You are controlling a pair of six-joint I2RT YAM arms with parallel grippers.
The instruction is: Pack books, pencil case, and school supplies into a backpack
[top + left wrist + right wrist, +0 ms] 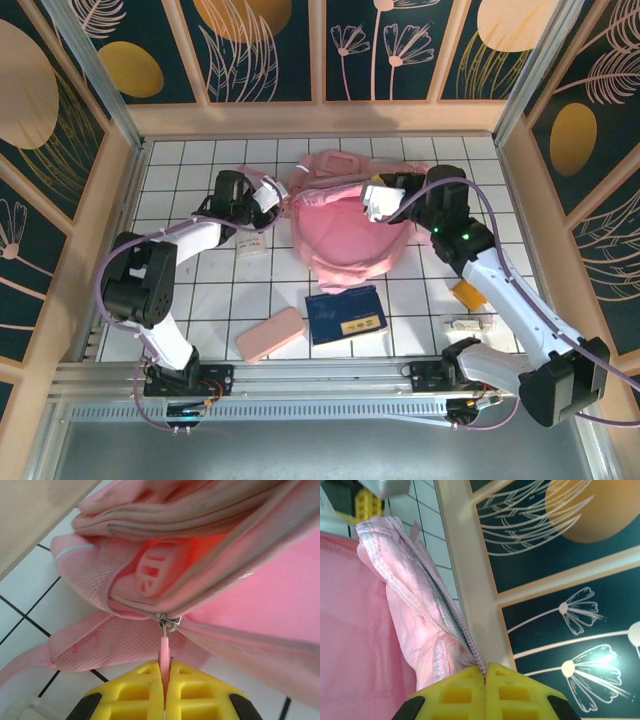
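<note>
Backpack: backpack [350, 235] lies on the white tiled table [200, 300], far-centre, between the two arms; soft, slumped, its opening toward the far wall.
Left gripper: left gripper [283, 198] at the backpack's left edge. In the left wrist view its yellow pads [145, 690] are pressed together on the pink zipper pull [164, 652], which hangs from the metal slider [167, 622].
Zip: parted above the slider; reddish lining shows inside the gap.
Right gripper: right gripper [373, 205] at the backpack's upper right edge. In the right wrist view its pads [512, 692] are closed tight, pinching the seam by the zipper teeth [470, 647]; fabric rises in a fold.
Book: dark-blue book [345, 315] flat, just near of the backpack, yellow label up.
Pencil case: pink pencil case [271, 333] left of the book, apart, tilted.
Clear packet: clear packet [470, 324] near the right arm's base.
Orange item: orange item [468, 293] partly under the right arm.
Whitish item: whitish item [250, 251] on a tile left of the backpack.
</note>
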